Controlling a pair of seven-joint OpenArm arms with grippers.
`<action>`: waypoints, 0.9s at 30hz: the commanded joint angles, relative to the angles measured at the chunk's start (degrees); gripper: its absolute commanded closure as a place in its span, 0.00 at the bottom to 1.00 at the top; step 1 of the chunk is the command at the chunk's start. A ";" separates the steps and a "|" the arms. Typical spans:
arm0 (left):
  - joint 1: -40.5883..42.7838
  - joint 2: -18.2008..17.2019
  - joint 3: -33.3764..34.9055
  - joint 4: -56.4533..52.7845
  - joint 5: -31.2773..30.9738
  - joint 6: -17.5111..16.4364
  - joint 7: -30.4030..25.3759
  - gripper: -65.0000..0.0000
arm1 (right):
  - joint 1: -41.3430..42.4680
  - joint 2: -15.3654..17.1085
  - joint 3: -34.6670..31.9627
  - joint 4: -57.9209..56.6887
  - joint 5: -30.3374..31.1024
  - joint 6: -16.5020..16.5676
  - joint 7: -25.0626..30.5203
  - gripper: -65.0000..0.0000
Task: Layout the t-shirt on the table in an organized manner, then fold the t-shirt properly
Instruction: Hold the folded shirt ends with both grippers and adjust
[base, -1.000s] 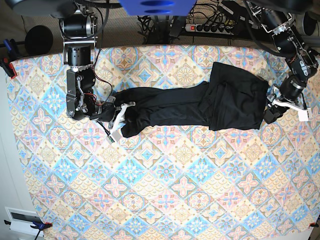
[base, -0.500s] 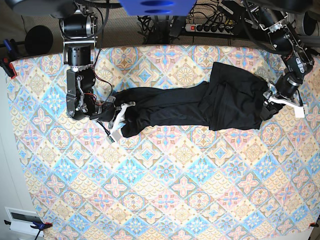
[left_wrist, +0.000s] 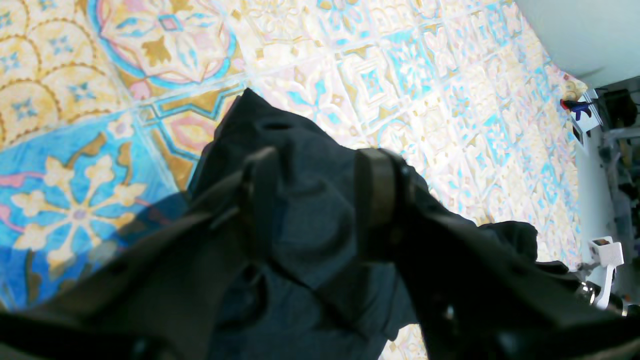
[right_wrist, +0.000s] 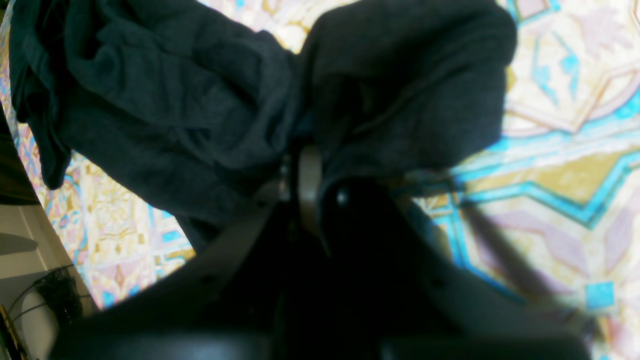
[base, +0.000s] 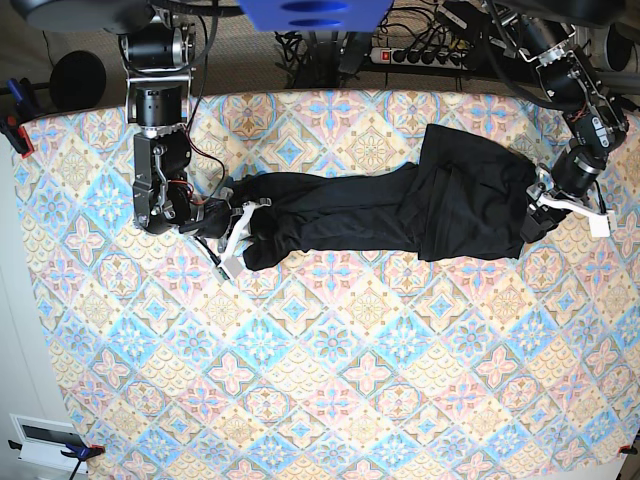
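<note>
The black t-shirt (base: 400, 205) lies as a long crumpled band across the far half of the patterned table (base: 350, 380), wider at its right end. My right gripper (base: 238, 236) is at the shirt's bunched left end. In the right wrist view this gripper (right_wrist: 302, 155) is shut, with t-shirt (right_wrist: 175, 100) fabric pinched between its tips. My left gripper (base: 533, 222) is at the shirt's right edge. In the left wrist view that gripper (left_wrist: 317, 160) stands open, its fingers (left_wrist: 375, 195) apart over a fold of t-shirt (left_wrist: 310, 240) that fills the gap.
A power strip (base: 420, 55) and cables run behind the table's far edge. A red and blue clamp (base: 15, 125) grips the far left corner. A white box (base: 45, 440) sits off the table at the near left.
My left gripper has barely moved at the shirt's right edge, and the shirt there stayed put. My right gripper has barely moved at the bunched end.
</note>
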 joint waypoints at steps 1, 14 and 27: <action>-0.56 -0.79 -0.26 0.96 -0.97 -0.28 -1.06 0.64 | -0.02 0.20 -0.20 0.10 -2.26 0.09 -2.99 1.00; 1.81 -1.76 -0.26 1.04 -0.80 -0.28 -1.06 0.64 | -0.02 0.20 -0.20 0.10 -2.26 0.09 -3.17 1.00; 3.39 -2.11 -0.26 0.78 -0.53 0.07 -1.06 0.87 | -0.02 0.20 -0.20 0.10 -2.08 0.09 -3.35 1.00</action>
